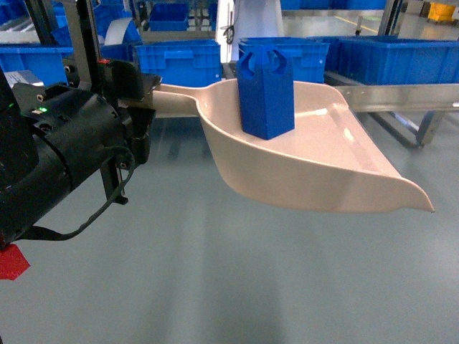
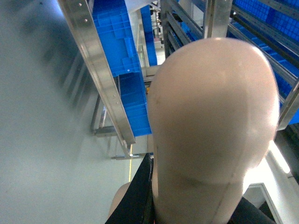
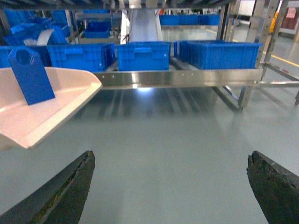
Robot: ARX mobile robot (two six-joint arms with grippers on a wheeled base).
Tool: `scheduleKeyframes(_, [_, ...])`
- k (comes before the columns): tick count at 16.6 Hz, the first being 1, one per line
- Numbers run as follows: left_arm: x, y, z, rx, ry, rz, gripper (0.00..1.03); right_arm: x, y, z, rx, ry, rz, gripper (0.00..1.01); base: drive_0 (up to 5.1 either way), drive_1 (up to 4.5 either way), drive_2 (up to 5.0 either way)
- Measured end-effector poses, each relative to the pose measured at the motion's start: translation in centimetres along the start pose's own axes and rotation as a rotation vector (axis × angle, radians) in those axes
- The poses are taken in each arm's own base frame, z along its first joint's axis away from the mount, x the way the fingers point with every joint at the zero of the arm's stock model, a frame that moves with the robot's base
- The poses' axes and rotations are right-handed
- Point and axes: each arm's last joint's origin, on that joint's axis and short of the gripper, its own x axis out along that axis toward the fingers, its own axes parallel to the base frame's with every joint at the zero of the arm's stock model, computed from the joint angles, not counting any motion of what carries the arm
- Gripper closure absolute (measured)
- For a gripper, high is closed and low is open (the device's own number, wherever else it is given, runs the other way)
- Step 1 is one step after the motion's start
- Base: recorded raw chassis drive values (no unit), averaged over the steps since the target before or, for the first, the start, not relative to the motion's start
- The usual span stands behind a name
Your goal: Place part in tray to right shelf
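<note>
We judge that we are in the carrying step: the part (image 1: 266,89) already stands upright inside the tray (image 1: 315,168), and the tray is held in the air above the grey floor (image 1: 215,272), not yet at the right shelf (image 1: 401,97). The left tool (image 1: 133,84) grips the flat handle of the tray at its far end; we see the black clamp closed around the handle in the head view, and the left wrist view shows the rounded end of the tray very close, with shelving and blue crates beyond it. The part stands near the raised back of the tray, on the handle side, so it is near the left tool but not touching it, and well away from the open front edge. The right tool (image 3: 170,186) is open and empty, its two dark fingers (image 3: 70,186) spread wide over the floor, apart from the tray. The shelf rail runs behind the tray, with blue crates (image 3: 142,55) on it. The next move, we think, calls for keeping the tray level while bringing it toward the shelf, because the tall part could tip or slide out.
</note>
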Motion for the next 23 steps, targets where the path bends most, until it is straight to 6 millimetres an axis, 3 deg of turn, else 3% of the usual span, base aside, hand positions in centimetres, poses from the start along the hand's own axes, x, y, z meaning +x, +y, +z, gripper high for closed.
scheduleKeyframes(15, [0.0, 0.02, 0.0, 0.001, 0.0, 0.002, 0.86, 0.0, 0.0, -0.01, 0.0, 0.001, 0.0, 0.03, 0.0, 0.0, 0.0])
scheduleKeyframes(23, [-0.02, -0.02, -0.16, 0.0, 0.008, -0.002, 0.86, 0.0, 0.0, 0.01, 0.0, -0.001, -0.001, 0.03, 1.4, 3.0, -4.4])
